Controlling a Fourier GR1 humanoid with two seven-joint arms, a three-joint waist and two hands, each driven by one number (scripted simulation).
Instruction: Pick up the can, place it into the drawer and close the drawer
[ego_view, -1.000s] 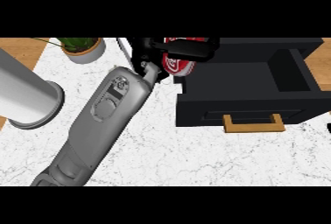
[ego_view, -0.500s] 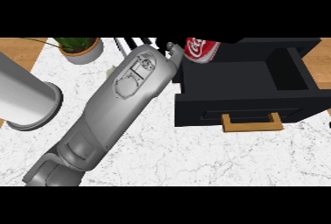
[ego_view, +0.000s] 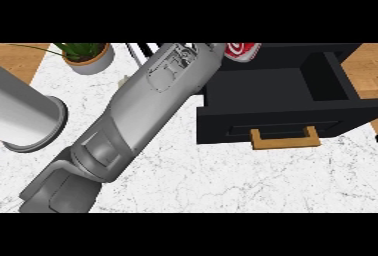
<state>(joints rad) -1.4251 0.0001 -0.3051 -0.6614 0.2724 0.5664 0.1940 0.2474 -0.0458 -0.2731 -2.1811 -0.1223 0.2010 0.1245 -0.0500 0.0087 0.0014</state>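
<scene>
The red can (ego_view: 242, 50) shows at the picture's upper edge, over the back left corner of the open black drawer (ego_view: 221, 131); only its lower part is in view. My left forearm (ego_view: 140, 115) runs from the lower left up to it and fills the middle of the view. Of my left hand (ego_view: 218, 50) only a dark part beside the can shows, and it seems curled round the can. The drawer stands pulled out toward me, with a wooden handle (ego_view: 284, 139) on its front. Its inside looks bare.
A potted green plant (ego_view: 88, 56) stands at the back left. A tall grey cylinder (ego_view: 26, 117) rises at the left edge. White marble counter (ego_view: 244, 180) lies in front of the drawer.
My left arm has stretched forward and to the right. The can went with it, a little to the right, still above the drawer's back left corner.
</scene>
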